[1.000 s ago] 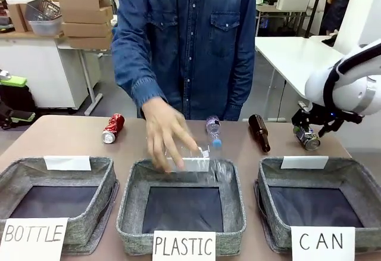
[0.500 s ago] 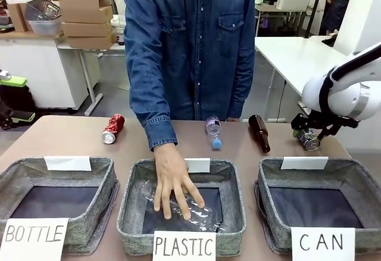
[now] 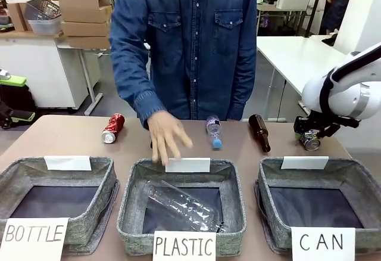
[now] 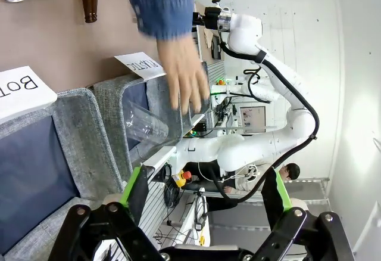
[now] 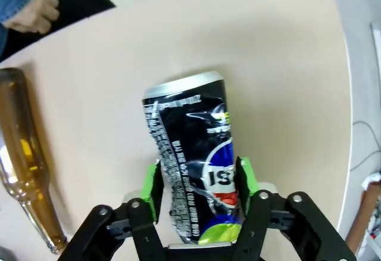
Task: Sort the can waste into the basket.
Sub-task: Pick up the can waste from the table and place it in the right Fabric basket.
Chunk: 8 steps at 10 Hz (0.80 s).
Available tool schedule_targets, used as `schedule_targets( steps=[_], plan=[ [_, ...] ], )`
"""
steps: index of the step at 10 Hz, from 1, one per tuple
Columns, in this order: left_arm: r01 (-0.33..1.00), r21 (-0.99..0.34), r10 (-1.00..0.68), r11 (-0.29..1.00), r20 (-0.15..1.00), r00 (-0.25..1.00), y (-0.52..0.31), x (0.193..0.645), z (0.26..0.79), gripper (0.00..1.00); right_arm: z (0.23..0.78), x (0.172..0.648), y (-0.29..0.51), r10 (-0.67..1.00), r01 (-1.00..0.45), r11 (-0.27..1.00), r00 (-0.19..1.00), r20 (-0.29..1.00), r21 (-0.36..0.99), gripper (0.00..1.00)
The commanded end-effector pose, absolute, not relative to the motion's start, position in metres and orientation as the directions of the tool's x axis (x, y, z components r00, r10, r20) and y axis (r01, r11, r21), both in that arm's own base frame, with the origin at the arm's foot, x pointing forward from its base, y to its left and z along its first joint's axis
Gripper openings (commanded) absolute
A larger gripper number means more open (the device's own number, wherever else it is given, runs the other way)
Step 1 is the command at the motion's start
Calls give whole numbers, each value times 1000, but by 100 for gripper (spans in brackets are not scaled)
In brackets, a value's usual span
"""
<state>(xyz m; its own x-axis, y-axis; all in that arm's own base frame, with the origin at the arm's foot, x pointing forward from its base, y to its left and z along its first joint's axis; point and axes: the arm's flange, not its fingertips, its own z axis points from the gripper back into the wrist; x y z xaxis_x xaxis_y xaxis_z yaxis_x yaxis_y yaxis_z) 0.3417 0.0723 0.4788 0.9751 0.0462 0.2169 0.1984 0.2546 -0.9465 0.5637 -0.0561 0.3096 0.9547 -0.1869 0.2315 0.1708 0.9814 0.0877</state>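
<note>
cans number two: a red can [image 3: 112, 128] lies far left on the brown table [image 3: 59, 139], and a dark blue can [image 5: 190, 154] lies far right, behind the can basket [image 3: 351, 174], one of three grey baskets. the right gripper [image 5: 196, 183] pinches the dark blue can between its pads. the left gripper [image 4: 205, 192] gapes wide. cardboard boxes [image 3: 86, 16] stand in the lab behind.

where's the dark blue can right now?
Dark blue can: front view, far right of the table, gripped by the right gripper, right of the brown bottle, beyond the CAN basket.
</note>
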Motion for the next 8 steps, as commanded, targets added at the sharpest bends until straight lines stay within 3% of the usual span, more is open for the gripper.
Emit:
schedule_targets(
  steps=[1, 8],
  plan=[
    [221, -942, 33, 253, 237, 971, 72, 341, 481, 100, 317, 567, -54, -207, 199, 978, 953, 220, 58, 0],
    [221, -942, 33, 253, 237, 971, 72, 341, 481, 100, 329, 559, -55, -229, 212, 972, 946, 229, 98, 0]
  ],
)
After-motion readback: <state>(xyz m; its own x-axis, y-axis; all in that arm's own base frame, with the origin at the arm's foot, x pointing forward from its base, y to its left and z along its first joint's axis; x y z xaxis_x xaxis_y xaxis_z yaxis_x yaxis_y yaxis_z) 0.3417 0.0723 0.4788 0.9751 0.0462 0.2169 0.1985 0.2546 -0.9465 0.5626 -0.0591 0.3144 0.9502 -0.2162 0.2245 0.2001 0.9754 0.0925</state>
